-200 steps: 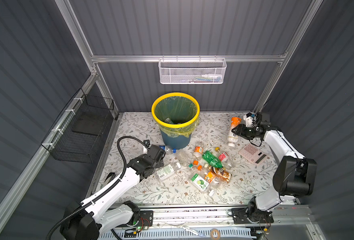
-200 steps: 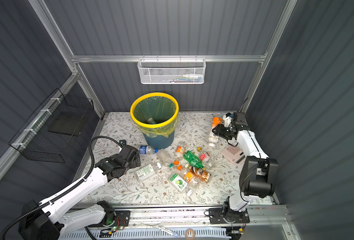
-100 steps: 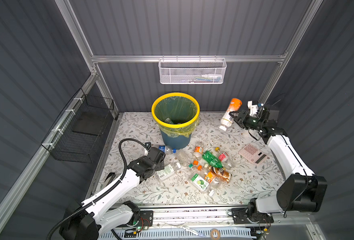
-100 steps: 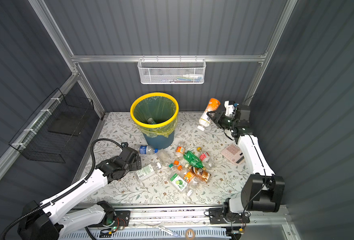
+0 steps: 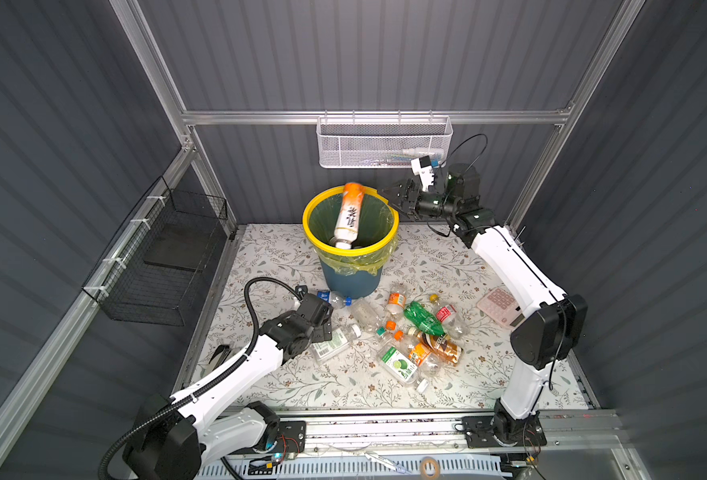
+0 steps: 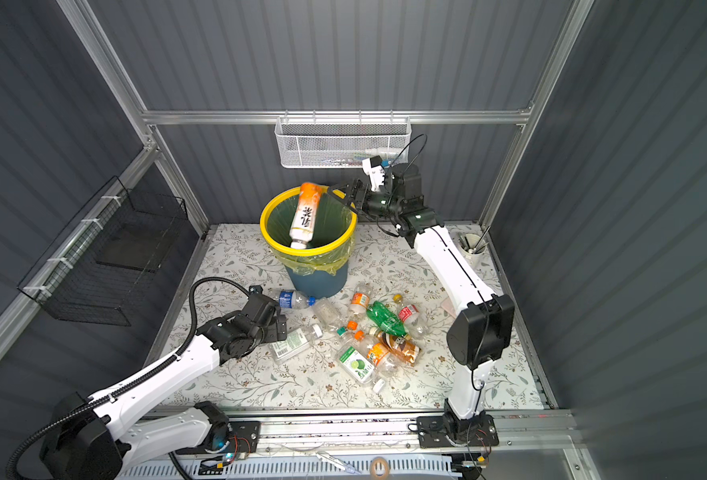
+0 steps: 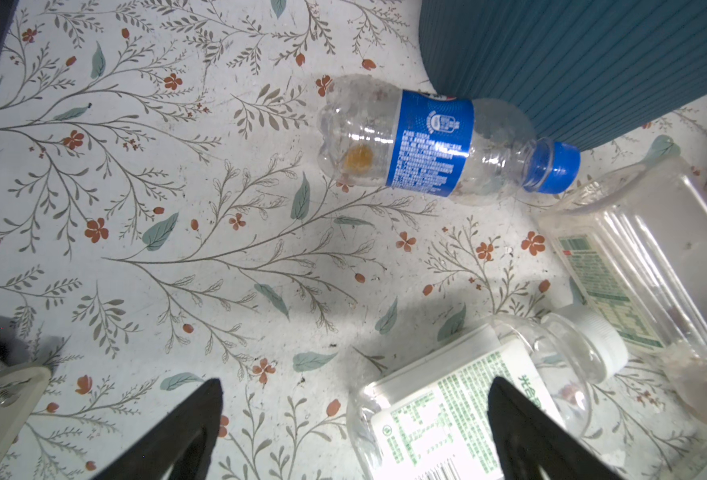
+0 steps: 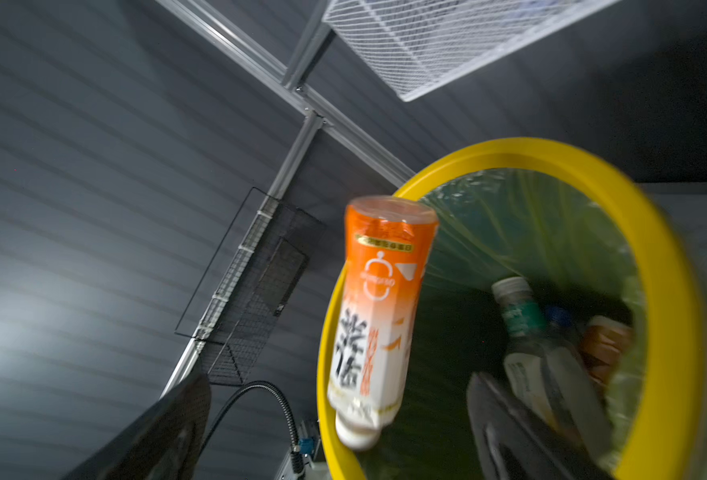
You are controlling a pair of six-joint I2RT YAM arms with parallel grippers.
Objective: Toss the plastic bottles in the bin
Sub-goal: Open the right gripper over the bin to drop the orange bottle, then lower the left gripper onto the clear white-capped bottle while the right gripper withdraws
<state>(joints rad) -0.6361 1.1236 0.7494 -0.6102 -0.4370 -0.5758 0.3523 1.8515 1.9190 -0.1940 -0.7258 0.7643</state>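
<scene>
Right gripper [image 6: 333,194], jaws apart, by round yellow-rimmed bin [image 6: 264,222] (orange-white bottle [image 6: 305,216] loose)

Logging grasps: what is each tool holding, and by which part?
Nothing. Left tool and right tool stand open; the orange bottle is free over the bin.

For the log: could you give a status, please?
Left end effector open over white-capped bottle. Right end effector open beside bin. Orange bottle cap down in bin mouth, ungripped. Nothing blocking.

White arm shells [image 5: 509,266], black joint housings [image 5: 547,332], black ribbed cable [image 5: 247,297], white wrist camera [image 5: 421,171]
</scene>
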